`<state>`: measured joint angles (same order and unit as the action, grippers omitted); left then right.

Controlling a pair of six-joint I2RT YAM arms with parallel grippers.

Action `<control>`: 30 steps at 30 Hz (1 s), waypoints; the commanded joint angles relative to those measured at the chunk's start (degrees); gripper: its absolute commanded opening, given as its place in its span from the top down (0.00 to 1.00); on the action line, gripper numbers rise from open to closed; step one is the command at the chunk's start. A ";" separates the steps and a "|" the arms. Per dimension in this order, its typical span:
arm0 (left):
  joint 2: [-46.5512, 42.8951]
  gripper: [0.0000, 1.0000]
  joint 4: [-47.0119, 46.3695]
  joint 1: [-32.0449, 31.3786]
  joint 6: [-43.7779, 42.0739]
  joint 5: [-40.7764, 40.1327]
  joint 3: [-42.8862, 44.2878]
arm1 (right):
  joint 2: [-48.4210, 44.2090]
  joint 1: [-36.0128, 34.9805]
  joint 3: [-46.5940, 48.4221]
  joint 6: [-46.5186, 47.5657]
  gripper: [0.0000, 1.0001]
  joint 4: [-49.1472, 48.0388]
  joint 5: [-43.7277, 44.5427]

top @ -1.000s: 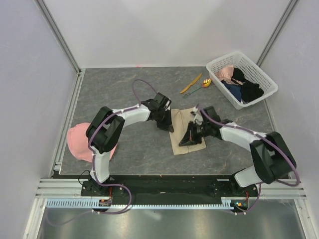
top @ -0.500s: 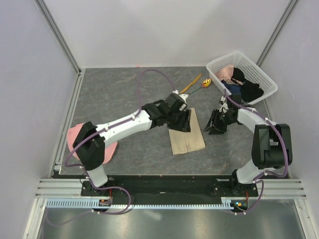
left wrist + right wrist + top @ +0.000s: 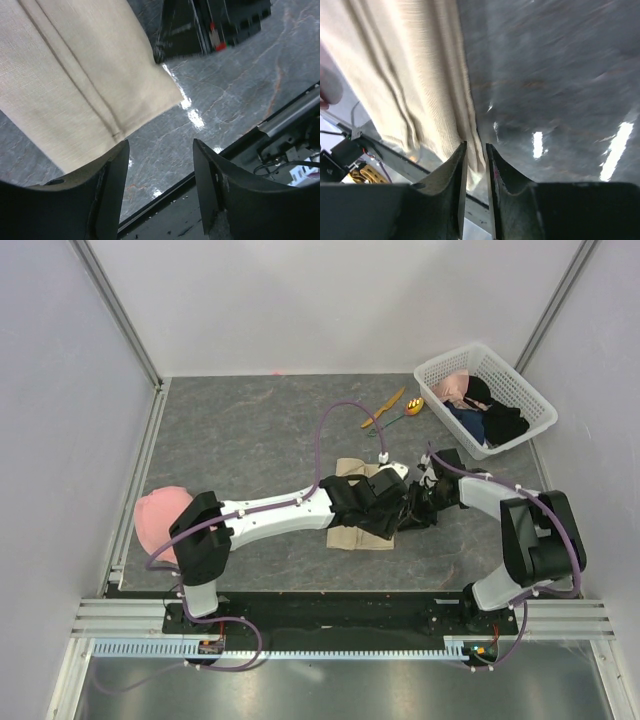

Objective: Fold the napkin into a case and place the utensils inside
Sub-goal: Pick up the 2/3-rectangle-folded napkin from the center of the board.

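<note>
Left gripper (image 3: 159, 150) spread above napkin (image 3: 75, 75) corner, right gripper (image 3: 476, 150) slightly open at its edge just ahead, knife (image 3: 384, 408), spoon (image 3: 412, 407), basket (image 3: 450, 355) well beyond

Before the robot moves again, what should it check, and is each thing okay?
1. Left claw open and empty: ok.
2. Right claw gripping the napkin: cannot tell; the cloth's edge sits between its narrow fingers.
3. Napkin folded into layers: ok.
4. Case finished: cannot tell; the left arm covers part of it.
5. Knife and spoon inside the napkin: not ok; both lie apart from it, near the basket.
</note>
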<state>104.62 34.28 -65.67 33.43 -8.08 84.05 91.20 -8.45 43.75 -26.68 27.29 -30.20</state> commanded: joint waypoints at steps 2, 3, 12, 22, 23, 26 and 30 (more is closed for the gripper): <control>0.85 0.37 1.75 -0.69 -1.44 -5.19 2.69 | -9.62 0.18 -0.24 -4.44 0.64 2.21 2.59; 1.20 0.37 2.01 -0.86 -1.44 -5.46 2.87 | -10.59 1.06 0.98 -4.09 0.62 3.98 5.99; 10.50 0.35 8.52 -4.38 0.76 -9.94 11.39 | -17.18 10.27 3.28 -0.22 0.30 15.34 14.11; 20.09 0.35 13.53 -6.05 1.99 -12.67 19.57 | -19.57 12.40 1.52 1.71 0.26 15.78 11.12; 20.71 0.35 13.62 -5.96 2.08 -12.41 19.83 | -19.57 12.40 1.43 2.06 0.26 15.69 11.04; 22.47 0.35 14.06 -5.96 2.78 -12.84 20.01 | -19.66 12.49 1.17 2.33 0.25 15.60 11.12; 24.14 0.36 14.06 -5.96 2.96 -13.46 19.66 | -18.87 12.49 0.46 2.15 0.25 14.46 10.16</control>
<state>127.35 47.42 -71.44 34.24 -18.96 101.84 72.79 3.77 44.99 -25.21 42.46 -18.83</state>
